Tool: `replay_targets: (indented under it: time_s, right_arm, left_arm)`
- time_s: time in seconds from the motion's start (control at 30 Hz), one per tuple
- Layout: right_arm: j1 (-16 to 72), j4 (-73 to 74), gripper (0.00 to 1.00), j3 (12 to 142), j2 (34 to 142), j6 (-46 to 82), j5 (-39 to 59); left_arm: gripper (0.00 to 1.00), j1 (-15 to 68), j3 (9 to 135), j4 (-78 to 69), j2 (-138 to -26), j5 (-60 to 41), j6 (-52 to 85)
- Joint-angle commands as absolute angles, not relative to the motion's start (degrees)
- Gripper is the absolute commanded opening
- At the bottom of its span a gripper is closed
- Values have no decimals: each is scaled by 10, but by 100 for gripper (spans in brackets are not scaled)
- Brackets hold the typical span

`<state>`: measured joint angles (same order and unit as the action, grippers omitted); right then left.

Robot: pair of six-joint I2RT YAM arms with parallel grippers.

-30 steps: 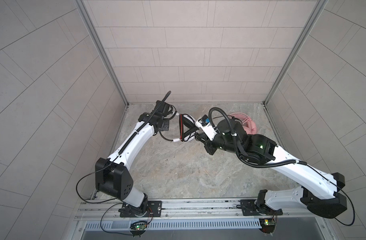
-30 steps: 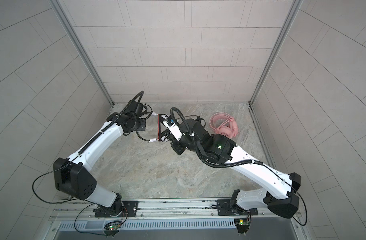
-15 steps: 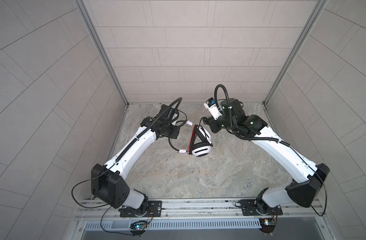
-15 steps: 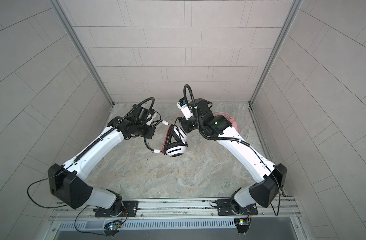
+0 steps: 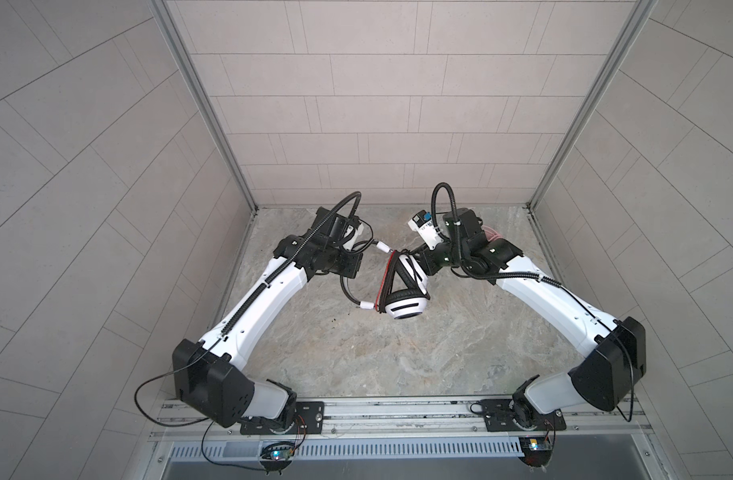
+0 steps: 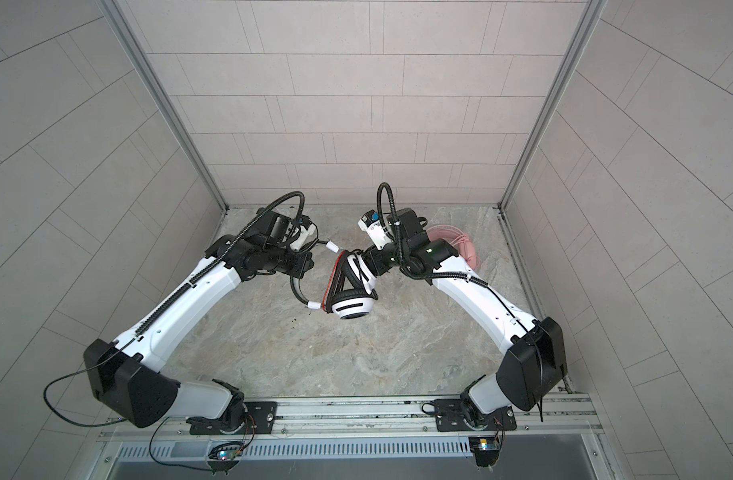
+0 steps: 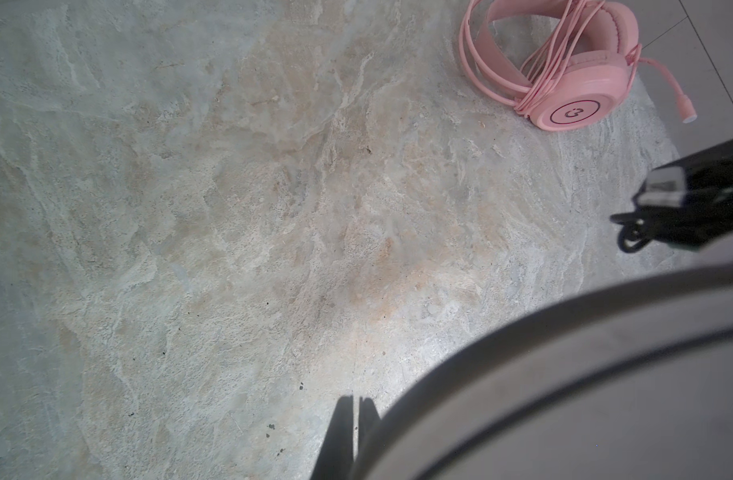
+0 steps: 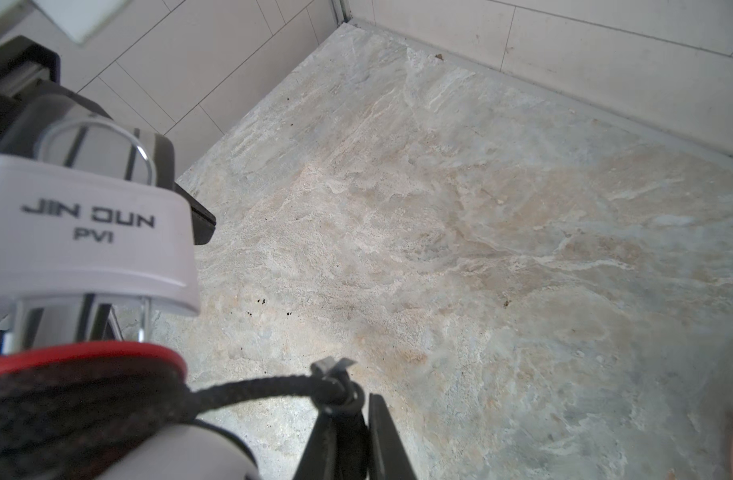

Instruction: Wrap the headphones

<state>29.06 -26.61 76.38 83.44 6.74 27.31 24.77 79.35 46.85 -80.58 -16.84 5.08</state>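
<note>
**Reference item:** the white-and-black headset (image 5: pixel 406 309), over the middle of the bench (image 5: pixel 356 365).

**Left of it:** the left gripper (image 7: pixel 356 405) sits just beside the black headband (image 5: pixel 344 286), which loops out toward that arm. In the left wrist view the fingers (image 7: pixel 339 436) are pressed together. The headband shows as a blurred arc hard against them, and whether they pinch it cannot be told.

**On the headset:** in both top views the two striped cups stand one behind the other. The thin black cable (image 8: pixel 265 388) is wound across them in several turns. The nearer cup is clear of the bench.

**Just right of it:** the right gripper (image 8: pixel 358 405) is at the farther cup. Its fingers (image 8: pixel 383 436) stand slightly parted, and the tied end of the black cable is held between them.

**Further right and behind, well apart:** the pink headset (image 6: pixel 464 245) lies on the bench with its pink cable (image 7: pixel 560 50) wound round it.
</note>
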Motion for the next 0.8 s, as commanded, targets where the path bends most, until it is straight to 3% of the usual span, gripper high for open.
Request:
replay_targets:
  time_s: [0.0, 0.1, 0.3, 0.5, 0.77]
  right_arm:
    - [280, -246, 24, 739, 806, 78, 278]
    - [262, -238, 34, 715, 787, 84, 268]
    - [233, -228, 41, 657, 752, 93, 223]
    - [232, -216, 43, 583, 719, 95, 163]
    - [232, -146, 43, 450, 668, 132, 174]
  left_arm:
    - [0, 245, 820, 428, -792, -209, 81]
    - [0, 238, 824, 439, -802, -188, 83]
    - [0, 213, 826, 448, -820, -173, 96]
    - [0, 181, 831, 446, -867, -118, 141]
    - [0, 116, 880, 421, -1003, -65, 207]
